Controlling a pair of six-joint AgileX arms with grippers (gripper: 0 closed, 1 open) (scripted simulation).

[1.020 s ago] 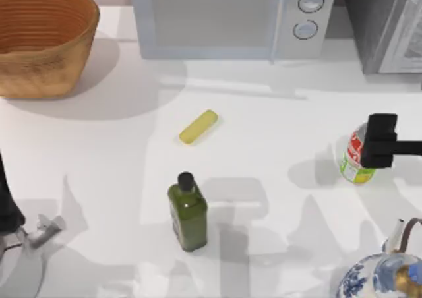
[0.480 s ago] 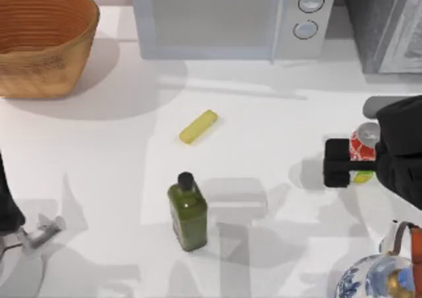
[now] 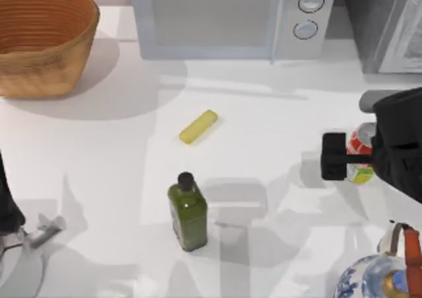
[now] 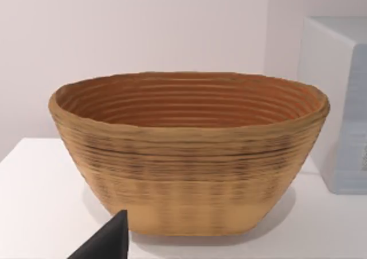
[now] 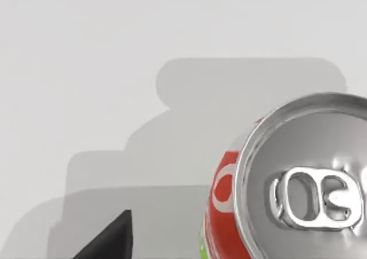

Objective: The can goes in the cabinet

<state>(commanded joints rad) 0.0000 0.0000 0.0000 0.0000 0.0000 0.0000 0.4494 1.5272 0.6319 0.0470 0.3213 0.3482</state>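
Can [image 3: 359, 154], upright at right table edge: right gripper [image 3: 343, 157] astride it, jaw state indeterminate; right wrist view adds silver pull-tab top [image 5: 312, 184]; gripper barely shifted since earlier.

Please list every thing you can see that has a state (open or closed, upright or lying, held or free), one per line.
can: upright on the table, right claw around it
green bottle: upright, black cap on, free
yellow bar: lying flat, free
basket: upright, nothing seen inside
microwave: door closed
teapot: standing at the table's right front corner, free
left claw: parked at the table's left edge
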